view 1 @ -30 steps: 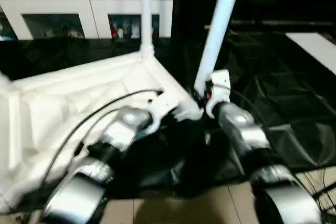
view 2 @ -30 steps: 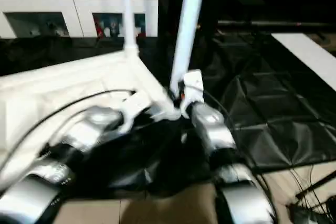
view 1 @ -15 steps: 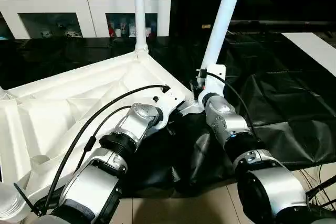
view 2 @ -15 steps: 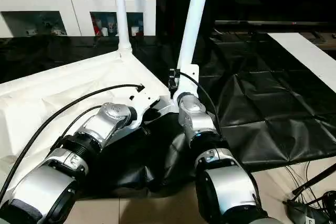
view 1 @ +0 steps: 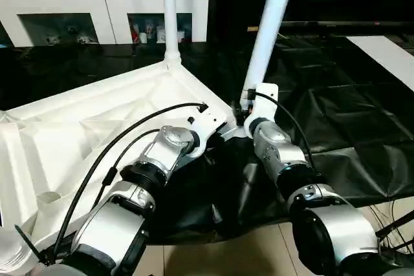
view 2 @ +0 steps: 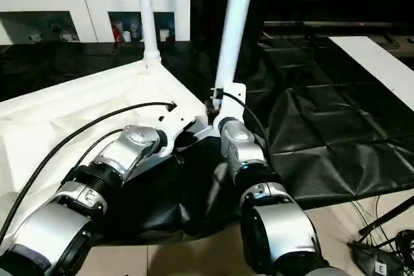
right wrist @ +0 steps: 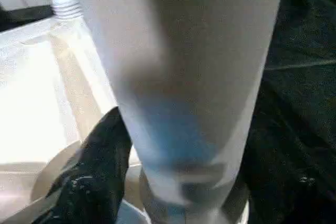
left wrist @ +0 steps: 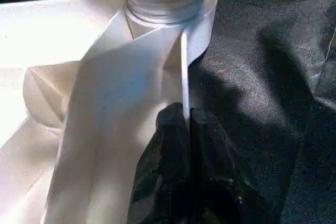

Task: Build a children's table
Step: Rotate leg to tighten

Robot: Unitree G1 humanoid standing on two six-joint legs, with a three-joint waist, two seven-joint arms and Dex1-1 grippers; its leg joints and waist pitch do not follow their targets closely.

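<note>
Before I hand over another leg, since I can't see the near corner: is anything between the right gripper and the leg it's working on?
Nothing visible: the near leg stands right beside a black finger of the right gripper, at the tabletop corner socket.

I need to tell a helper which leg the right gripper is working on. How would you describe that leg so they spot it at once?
Find the white tabletop lying upside down on the black cloth. Two white legs stand up from it: the far leg at its back corner and the near leg at the corner nearest the right gripper. The near leg is the one: it leans right and looks thicker.
</note>
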